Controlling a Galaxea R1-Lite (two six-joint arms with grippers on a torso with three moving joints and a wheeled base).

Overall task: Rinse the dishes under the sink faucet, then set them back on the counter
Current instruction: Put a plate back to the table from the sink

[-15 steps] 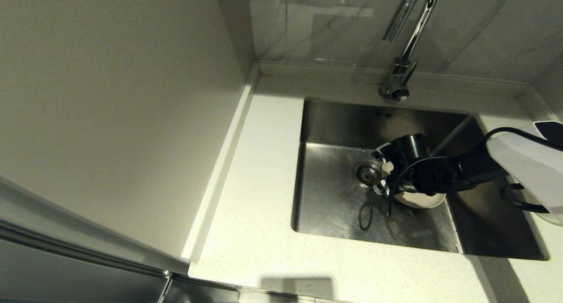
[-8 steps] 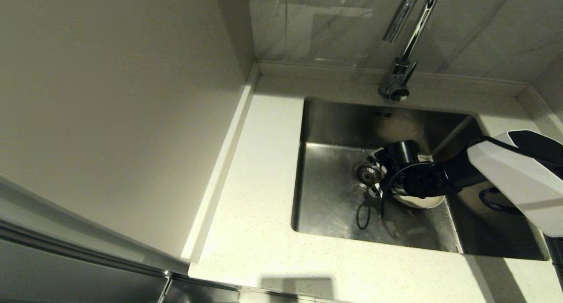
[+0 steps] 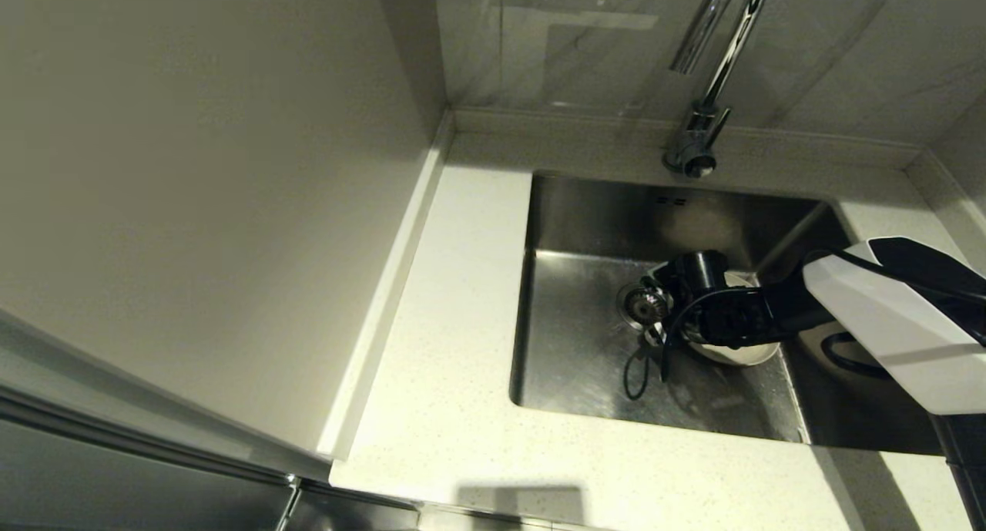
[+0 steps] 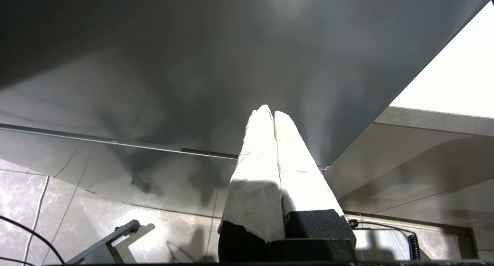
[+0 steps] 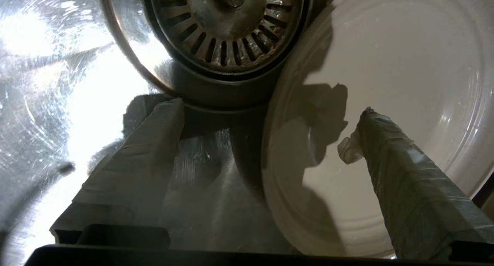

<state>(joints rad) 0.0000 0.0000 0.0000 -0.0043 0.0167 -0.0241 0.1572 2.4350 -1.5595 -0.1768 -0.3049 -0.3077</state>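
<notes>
The right gripper sinks lower into the sink and slides toward the drain, its open fingers astride the plate's rim.

One plate, one sink, one faucet, one strainer drain.

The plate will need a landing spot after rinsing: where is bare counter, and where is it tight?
Bare counter runs between the left wall and the sink, and along its front edge. Crowded: around the drain, where the open right gripper straddles the plate rim.
</notes>
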